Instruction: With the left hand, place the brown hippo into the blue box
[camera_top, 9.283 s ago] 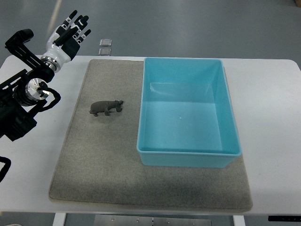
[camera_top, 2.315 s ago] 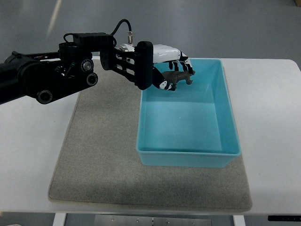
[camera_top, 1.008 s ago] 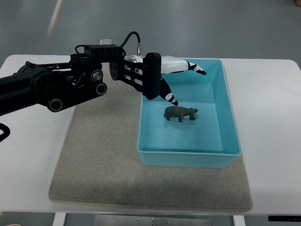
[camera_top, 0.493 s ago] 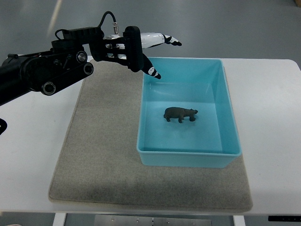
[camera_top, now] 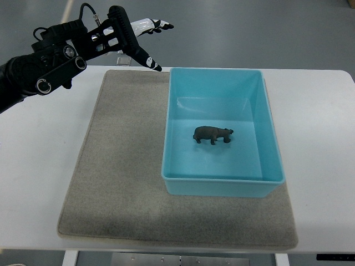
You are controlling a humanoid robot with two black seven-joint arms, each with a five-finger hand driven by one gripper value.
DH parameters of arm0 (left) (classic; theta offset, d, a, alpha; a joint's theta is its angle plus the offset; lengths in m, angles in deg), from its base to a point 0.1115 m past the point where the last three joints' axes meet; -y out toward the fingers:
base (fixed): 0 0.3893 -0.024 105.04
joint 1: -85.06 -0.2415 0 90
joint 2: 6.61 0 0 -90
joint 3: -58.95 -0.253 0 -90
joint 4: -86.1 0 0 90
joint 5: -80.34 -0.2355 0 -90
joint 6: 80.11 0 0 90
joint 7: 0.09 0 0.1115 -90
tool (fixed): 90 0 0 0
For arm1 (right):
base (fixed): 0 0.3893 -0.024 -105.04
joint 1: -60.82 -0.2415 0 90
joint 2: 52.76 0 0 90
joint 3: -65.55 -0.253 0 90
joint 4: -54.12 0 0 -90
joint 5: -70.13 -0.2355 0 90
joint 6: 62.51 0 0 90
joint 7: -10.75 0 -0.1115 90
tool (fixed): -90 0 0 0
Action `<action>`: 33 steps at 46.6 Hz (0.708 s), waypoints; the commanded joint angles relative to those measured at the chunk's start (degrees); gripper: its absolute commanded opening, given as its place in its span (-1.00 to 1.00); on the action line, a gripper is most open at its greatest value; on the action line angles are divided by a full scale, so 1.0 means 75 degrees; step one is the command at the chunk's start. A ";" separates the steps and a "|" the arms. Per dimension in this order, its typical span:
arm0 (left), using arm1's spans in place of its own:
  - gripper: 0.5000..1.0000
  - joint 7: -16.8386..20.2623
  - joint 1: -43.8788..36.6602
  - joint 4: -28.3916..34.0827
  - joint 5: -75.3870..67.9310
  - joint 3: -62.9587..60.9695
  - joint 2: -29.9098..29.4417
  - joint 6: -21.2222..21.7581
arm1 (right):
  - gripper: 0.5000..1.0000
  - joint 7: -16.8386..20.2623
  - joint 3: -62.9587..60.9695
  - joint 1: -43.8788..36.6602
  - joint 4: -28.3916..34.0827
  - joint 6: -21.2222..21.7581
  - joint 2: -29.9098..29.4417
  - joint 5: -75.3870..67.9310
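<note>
No text, label, brand, number or sign can be read anywhere in the top view.

Brown hippo [camera_top: 212, 134] stands upright inside the blue box [camera_top: 223, 187].
</note>
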 commanded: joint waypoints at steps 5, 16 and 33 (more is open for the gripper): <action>0.99 -0.0019 -0.0085 0.0206 0.0959 -0.0047 0.0003 -0.0001 | 0.74 -0.0001 0.0000 -0.0001 0.0000 0.0000 0.0000 0.0000; 0.99 -0.0031 -0.0143 0.0640 0.1849 0.0000 0.0038 0.0057 | 0.74 -0.0001 0.0000 -0.0001 0.0000 0.0000 0.0000 0.0000; 0.99 -0.0171 -0.0272 0.0687 0.6934 0.0000 0.0155 0.0784 | 0.74 -0.0001 0.0000 -0.0001 0.0000 0.0000 0.0000 0.0000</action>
